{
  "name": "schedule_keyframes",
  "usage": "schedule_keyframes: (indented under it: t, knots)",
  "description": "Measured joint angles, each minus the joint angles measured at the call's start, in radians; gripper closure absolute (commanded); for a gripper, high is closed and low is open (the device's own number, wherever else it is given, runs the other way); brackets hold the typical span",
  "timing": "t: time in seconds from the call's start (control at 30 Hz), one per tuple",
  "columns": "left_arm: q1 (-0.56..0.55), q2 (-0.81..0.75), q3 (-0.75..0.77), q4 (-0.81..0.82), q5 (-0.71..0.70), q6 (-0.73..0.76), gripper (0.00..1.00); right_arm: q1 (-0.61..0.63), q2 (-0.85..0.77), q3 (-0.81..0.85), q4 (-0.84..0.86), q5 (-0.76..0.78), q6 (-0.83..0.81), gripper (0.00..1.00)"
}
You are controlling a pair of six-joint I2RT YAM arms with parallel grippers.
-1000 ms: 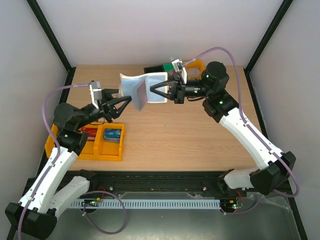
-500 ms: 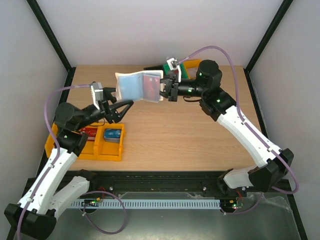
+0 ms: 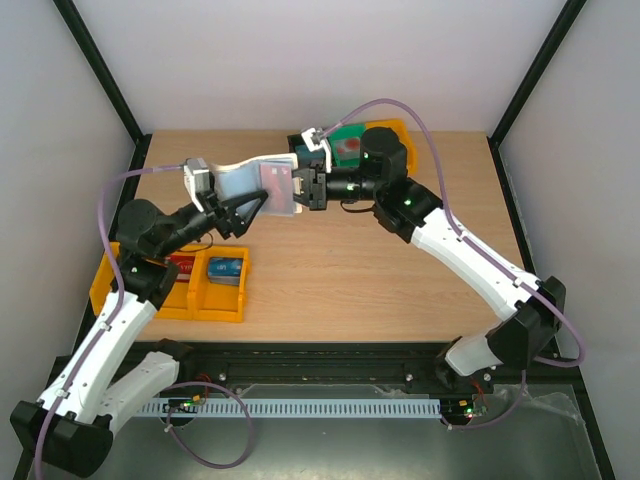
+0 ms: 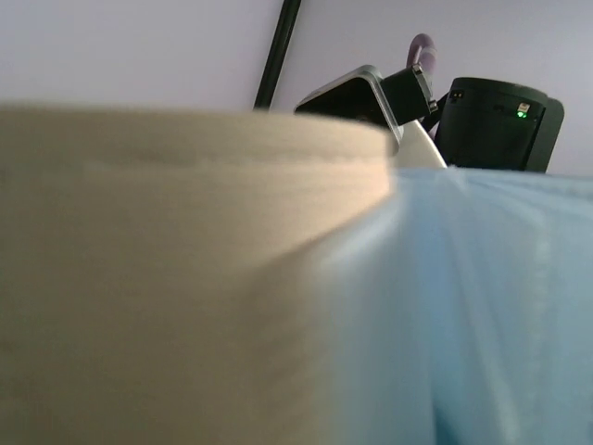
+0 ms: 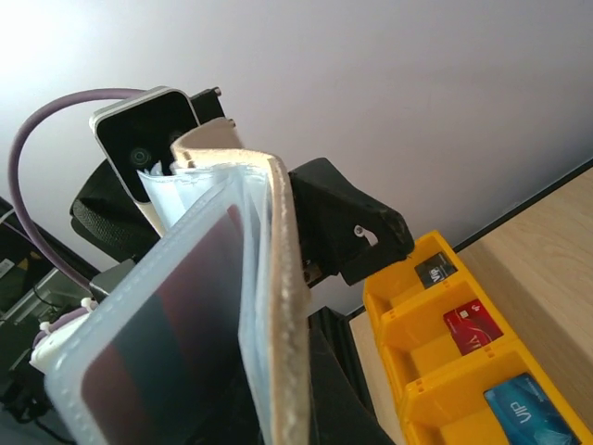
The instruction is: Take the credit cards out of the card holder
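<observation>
Top external view: holder (image 3: 250, 182) up in air, opened out between both grippers. Right gripper (image 3: 303, 186) clamped on holder's right edge; reddish card (image 5: 171, 315) in clear sleeve of holder. Left gripper (image 3: 253, 217) at holder's near-left side, fingers spread wide, gripping nothing; contact with holder unclear. Left wrist view filled by blurred cream and blue of holder. Yellow bin (image 3: 170, 304) in front and a little left of holder, separate compartments holding dark card (image 5: 434, 271), red VIP card (image 3: 180, 265), blue card (image 3: 226, 268)
</observation>
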Motion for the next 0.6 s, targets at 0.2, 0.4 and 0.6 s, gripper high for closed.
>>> schedule_keyframes:
  t: [0.2, 0.4, 0.6]
  knots:
    - [-0.009, 0.003, 0.0, -0.02, -0.016, -0.017, 0.38, 0.018, 0.019, 0.013, 0.014, -0.004, 0.019, 0.98]
    - [-0.017, 0.002, -0.002, 0.003, 0.025, -0.025, 0.78, 0.026, 0.044, 0.035, 0.012, -0.008, 0.018, 0.98]
    - [-0.017, -0.008, -0.005, 0.021, 0.068, -0.039, 0.98, 0.02, 0.047, 0.037, 0.014, -0.037, 0.004, 0.95]
